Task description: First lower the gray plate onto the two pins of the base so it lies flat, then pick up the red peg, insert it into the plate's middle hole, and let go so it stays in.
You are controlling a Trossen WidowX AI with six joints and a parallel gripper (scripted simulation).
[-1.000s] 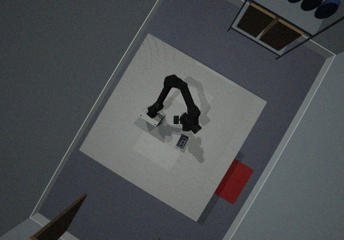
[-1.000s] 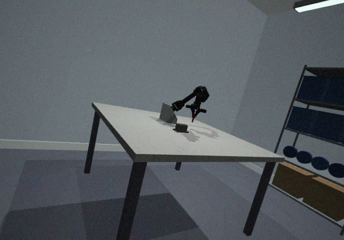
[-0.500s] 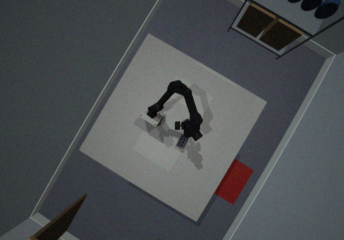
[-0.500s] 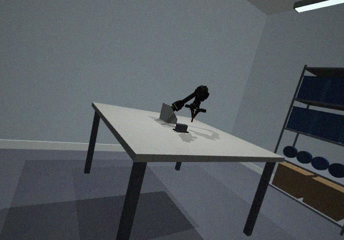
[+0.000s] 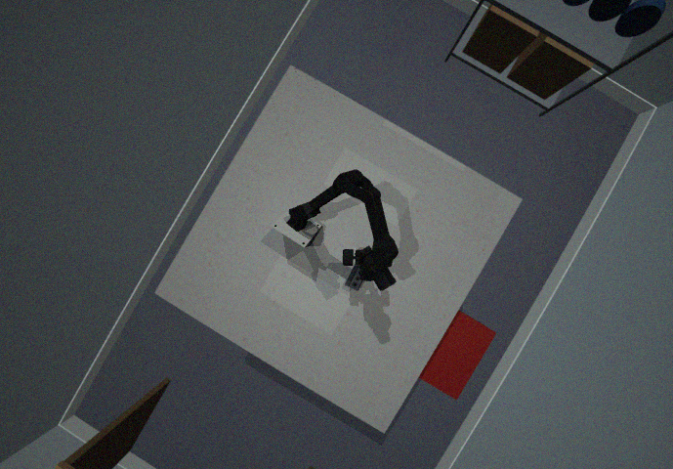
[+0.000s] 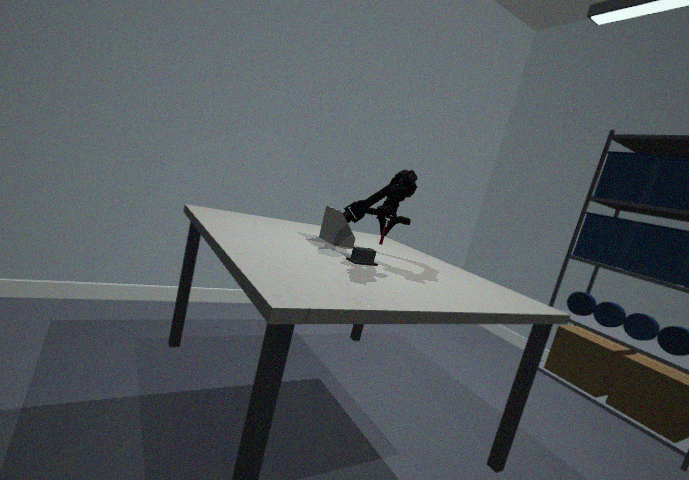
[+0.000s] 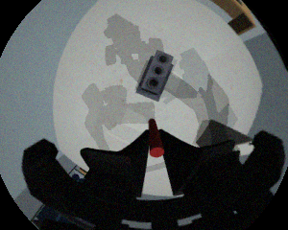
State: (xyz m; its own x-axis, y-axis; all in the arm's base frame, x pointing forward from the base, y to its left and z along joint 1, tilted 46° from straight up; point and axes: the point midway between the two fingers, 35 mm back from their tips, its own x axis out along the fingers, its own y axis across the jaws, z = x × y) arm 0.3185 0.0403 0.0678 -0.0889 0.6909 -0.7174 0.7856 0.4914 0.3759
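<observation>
On the pale, dark-legged table (image 5: pixel 304 354) (image 6: pixel 282 271) (image 7: pixel 86 62), in the exterior view, a gray wedge-shaped arm mount (image 5: pixel 305 241) (image 6: pixel 333 230) (image 7: pixel 220 133) stands farther left, and a small gray three-holed block (image 5: pixel 354 278) (image 6: pixel 363 256) (image 7: pixel 155 78) sits nearer, to its right, the two apart.
</observation>
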